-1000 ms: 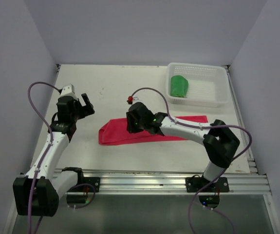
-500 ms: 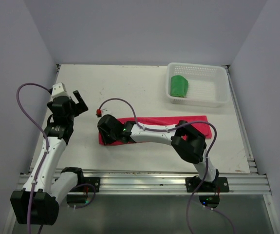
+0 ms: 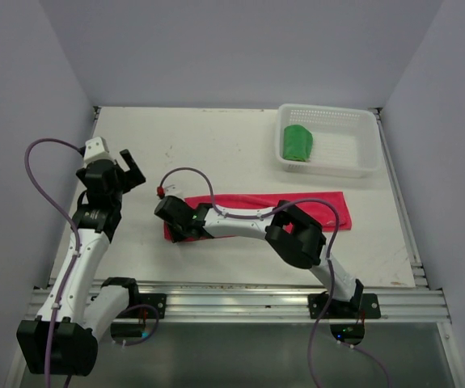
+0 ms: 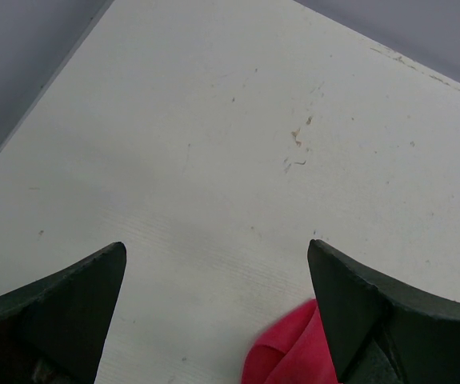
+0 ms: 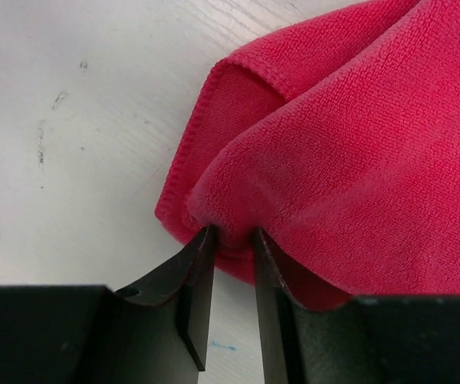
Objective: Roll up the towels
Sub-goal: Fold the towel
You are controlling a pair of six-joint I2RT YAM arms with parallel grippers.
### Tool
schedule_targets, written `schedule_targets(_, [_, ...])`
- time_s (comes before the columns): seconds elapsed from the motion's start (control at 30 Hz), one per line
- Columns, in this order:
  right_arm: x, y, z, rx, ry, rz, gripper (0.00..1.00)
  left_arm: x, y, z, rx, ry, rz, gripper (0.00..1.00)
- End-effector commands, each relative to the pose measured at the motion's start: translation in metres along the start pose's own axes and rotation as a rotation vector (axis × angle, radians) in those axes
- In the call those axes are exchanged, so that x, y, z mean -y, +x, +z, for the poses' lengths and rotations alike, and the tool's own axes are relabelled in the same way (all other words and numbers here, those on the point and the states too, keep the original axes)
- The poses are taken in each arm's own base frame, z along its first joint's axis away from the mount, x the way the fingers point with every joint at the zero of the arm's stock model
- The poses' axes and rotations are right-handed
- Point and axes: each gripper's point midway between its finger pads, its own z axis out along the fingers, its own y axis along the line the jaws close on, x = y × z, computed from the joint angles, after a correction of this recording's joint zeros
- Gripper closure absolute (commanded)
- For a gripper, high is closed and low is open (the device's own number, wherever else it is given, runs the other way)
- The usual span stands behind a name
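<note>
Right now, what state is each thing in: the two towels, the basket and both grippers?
Pink-red cloth towel: long folded strip lying on the table, not rolled, left end pinched.
Bright green cloth towel: compact bundle inside the basket.
Clear plastic mesh basket: upright, holding only the green towel.
Right gripper: shut on the pink-red towel's end.
Left gripper: open, empty, above bare table.

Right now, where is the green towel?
In the top view, the green towel sits inside the mesh basket at the far right corner of the table, tucked against the basket's left end.
</note>
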Motion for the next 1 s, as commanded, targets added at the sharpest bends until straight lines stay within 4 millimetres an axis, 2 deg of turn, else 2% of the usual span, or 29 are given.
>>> schedule_targets(0.0, [-0.001,-0.014,-0.002,0.040,0.038,0.008,0.71,0.008,-0.016,-0.007,0.044,0.030,-0.014,0.00])
schedule_targets(0.33, [0.001,-0.019,-0.020,0.061,0.030,0.041,1.00,0.013,-0.013,-0.007,0.037,0.055,-0.008,0.00])
schedule_targets(0.47, [-0.001,-0.033,-0.037,0.092,-0.008,0.108,1.00,0.017,-0.012,-0.005,0.035,0.077,-0.004,0.00])
schedule_targets(0.67, [0.027,-0.064,-0.062,0.151,-0.028,0.247,1.00,0.032,0.002,0.000,-0.012,0.162,0.005,0.00])
schedule_targets(0.7, [0.038,-0.067,-0.062,0.148,-0.022,0.277,1.00,0.033,0.002,0.001,-0.014,0.169,0.008,0.00])
schedule_targets(0.77, [0.041,-0.073,-0.064,0.142,-0.058,0.328,1.00,0.039,0.006,0.001,-0.029,0.200,0.011,0.00])
schedule_targets(0.97, [0.061,-0.074,-0.062,0.116,-0.083,0.397,1.00,0.050,0.026,0.004,-0.097,0.268,-0.009,0.00])
